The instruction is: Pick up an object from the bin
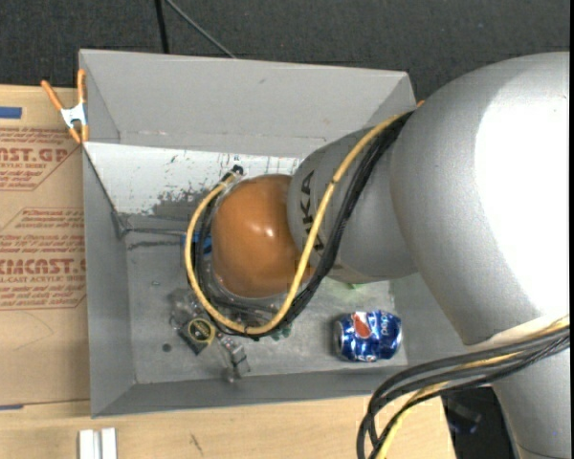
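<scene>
My gripper (232, 354) is low over the bin's front left floor, mostly hidden under the arm's orange cover, with only some grey metal of it poking out below. Right beside it is a small dark piece with a brass-coloured ring (199, 331); I cannot tell whether it lies loose or belongs to the gripper. A crushed blue, red and white drinks can (368, 336) lies on the floor to the gripper's right, near the front wall and apart from it. Nothing is seen held.
A sliver of something pale green (342, 281) peeks out from under the arm above the can. The arm and its yellow and black cables cover the bin's middle and right. Bare floor shows along the left wall.
</scene>
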Robot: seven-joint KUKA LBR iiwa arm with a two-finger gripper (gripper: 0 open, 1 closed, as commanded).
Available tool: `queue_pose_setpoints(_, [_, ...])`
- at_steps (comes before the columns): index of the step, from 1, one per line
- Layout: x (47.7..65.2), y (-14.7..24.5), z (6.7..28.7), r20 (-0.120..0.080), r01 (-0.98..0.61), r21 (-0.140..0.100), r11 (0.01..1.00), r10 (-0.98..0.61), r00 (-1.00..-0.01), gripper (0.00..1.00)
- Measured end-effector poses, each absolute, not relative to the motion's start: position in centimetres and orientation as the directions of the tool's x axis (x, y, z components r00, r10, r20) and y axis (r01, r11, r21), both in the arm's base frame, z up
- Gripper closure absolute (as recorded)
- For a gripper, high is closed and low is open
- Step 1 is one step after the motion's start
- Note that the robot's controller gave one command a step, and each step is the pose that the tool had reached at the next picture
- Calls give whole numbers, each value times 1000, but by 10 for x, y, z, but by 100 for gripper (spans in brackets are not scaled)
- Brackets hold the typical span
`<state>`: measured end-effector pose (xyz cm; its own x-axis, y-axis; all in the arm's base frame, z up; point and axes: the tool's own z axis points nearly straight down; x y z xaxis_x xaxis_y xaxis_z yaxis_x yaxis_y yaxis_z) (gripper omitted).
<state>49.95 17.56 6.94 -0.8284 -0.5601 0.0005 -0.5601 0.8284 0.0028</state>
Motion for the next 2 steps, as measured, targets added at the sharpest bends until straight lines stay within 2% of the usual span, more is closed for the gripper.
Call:
queue_pose_setpoints(1, [502, 176, 71, -3, -559, 2, 829, -559, -829, 100])
queue_pose_setpoints(2, [488, 136, 194, -7, -531, -2, 848, -531, -848, 100])
